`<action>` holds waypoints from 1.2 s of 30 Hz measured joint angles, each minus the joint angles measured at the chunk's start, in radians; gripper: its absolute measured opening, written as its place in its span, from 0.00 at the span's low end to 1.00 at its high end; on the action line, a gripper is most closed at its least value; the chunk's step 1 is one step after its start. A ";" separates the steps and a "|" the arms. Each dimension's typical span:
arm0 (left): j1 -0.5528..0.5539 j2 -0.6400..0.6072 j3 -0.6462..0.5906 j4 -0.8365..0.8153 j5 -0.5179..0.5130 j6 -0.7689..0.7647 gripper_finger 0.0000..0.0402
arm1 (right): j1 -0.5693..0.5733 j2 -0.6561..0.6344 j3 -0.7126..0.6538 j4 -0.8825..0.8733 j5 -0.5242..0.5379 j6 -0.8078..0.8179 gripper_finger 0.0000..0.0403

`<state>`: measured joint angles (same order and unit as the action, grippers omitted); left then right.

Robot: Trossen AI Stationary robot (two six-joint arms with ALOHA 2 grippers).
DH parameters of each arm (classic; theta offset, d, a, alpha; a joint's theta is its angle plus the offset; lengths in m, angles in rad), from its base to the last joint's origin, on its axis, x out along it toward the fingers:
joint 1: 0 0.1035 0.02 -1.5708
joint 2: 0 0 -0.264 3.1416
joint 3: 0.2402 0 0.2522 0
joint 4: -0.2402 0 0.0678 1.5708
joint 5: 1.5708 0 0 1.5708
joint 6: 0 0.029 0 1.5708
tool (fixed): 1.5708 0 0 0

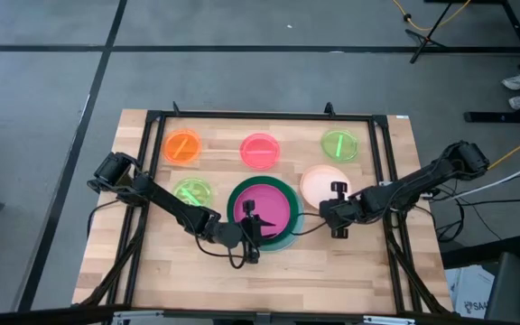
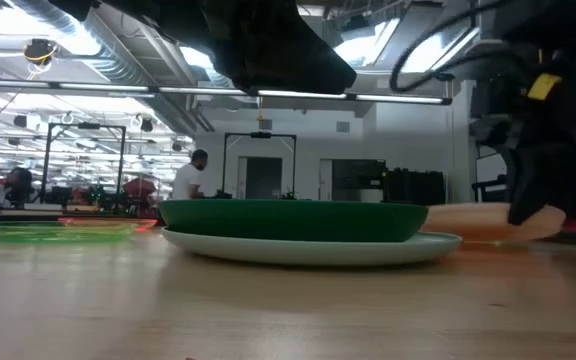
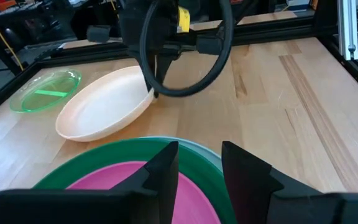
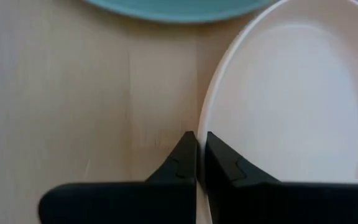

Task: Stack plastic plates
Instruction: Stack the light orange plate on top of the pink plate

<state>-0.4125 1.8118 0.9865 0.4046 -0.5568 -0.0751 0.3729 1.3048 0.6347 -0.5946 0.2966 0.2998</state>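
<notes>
We see the table (image 1: 152,271) carrying a central stack: the magenta plate (image 1: 271,212) sits inside the dark green plate (image 1: 284,191), which rests on the pale blue plate (image 2: 268,248). Just right of that stack lies the peach plate (image 1: 319,183), its near rim pinched between the closed fingers of the right gripper (image 1: 335,219). The left gripper (image 1: 249,217) hovers over the stack with its fingers apart. Behind the stack lie the small orange plate (image 1: 183,146), pink plate (image 1: 259,151) and one neon green plate (image 1: 340,144), with the other neon green plate left of the stack.
</notes>
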 joint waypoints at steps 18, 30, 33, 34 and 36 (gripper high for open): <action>-0.060 -0.057 0.001 -0.024 0.021 0.057 0.29 | 0.001 0.000 0.171 -0.045 0.008 -0.240 0.01; -0.072 -0.060 0.001 -0.022 0.023 0.060 0.29 | 0.000 0.000 0.221 0.050 -0.057 -0.480 0.01; -0.064 -0.059 0.001 -0.016 0.023 0.059 0.29 | 0.000 0.004 0.221 0.105 -0.081 -0.542 0.01; -0.061 -0.059 0.001 0.001 0.024 0.059 0.29 | 0.000 0.006 0.221 0.119 -0.089 -0.555 0.01; -0.059 -0.059 0.001 0.055 0.023 0.055 0.29 | 0.000 0.014 0.222 0.153 -0.107 -0.572 0.01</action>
<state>-0.4713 1.7531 0.9871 0.4599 -0.5336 -0.0198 0.3725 1.3186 0.8562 -0.4420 0.1894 -0.2719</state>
